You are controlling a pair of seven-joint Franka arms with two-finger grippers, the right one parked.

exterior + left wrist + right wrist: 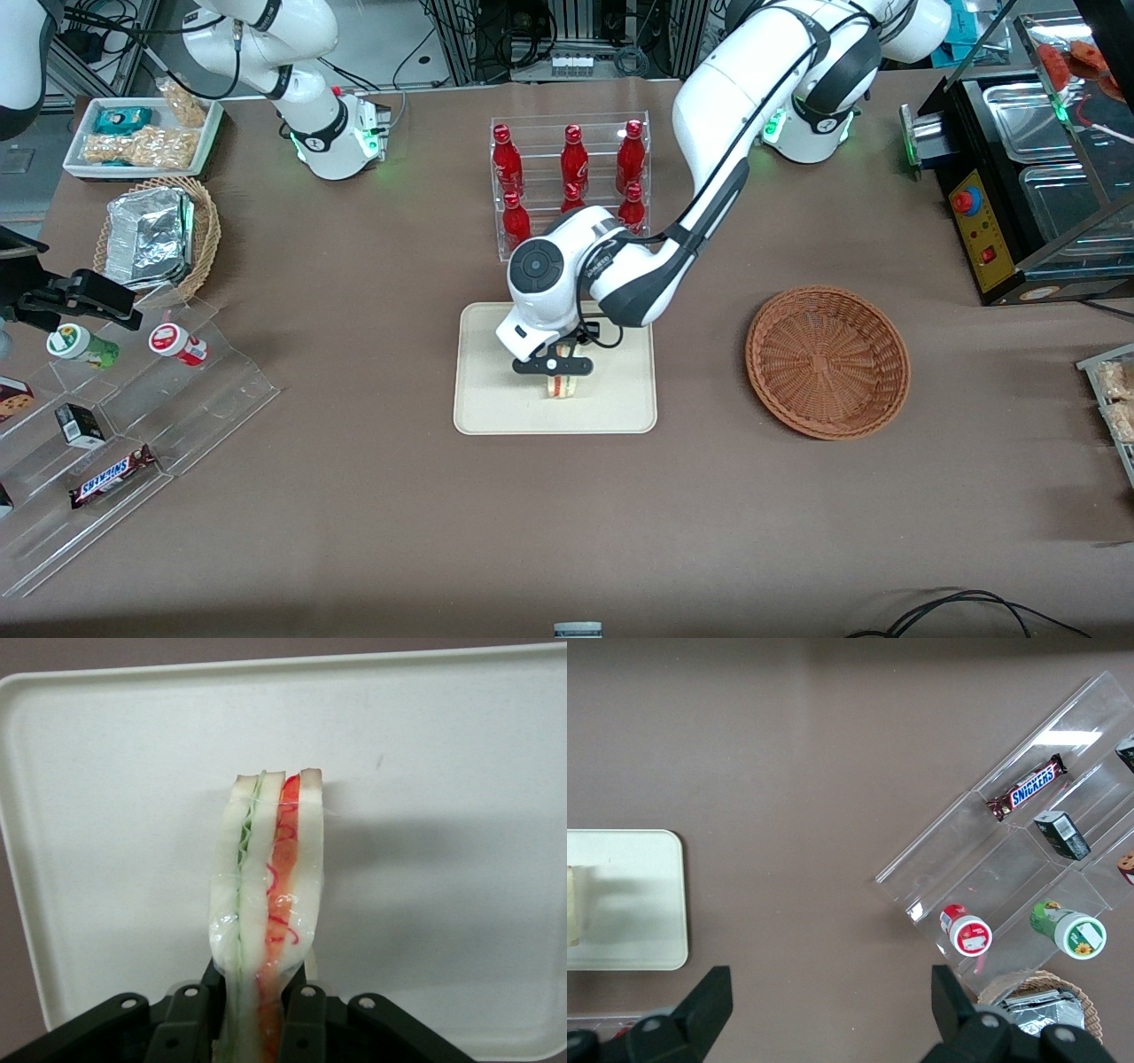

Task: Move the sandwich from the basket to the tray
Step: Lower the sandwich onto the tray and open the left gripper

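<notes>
Pincer (555,364) pinches sandwich (268,895) upright over tray (496,408); basket (827,361), toward the working arm's end, is emptied; release remains.

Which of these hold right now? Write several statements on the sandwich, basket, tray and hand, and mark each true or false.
1. The hand is shut on the sandwich. True.
2. The sandwich lies in the basket. False: it is over the tray; the basket holds nothing.
3. The hand hangs over the tray. True.
4. The sandwich lies flat on its broad face. False: it stands on edge, layers showing.
5. The red bottles stand on the tray. False: they stand in a clear rack.
</notes>
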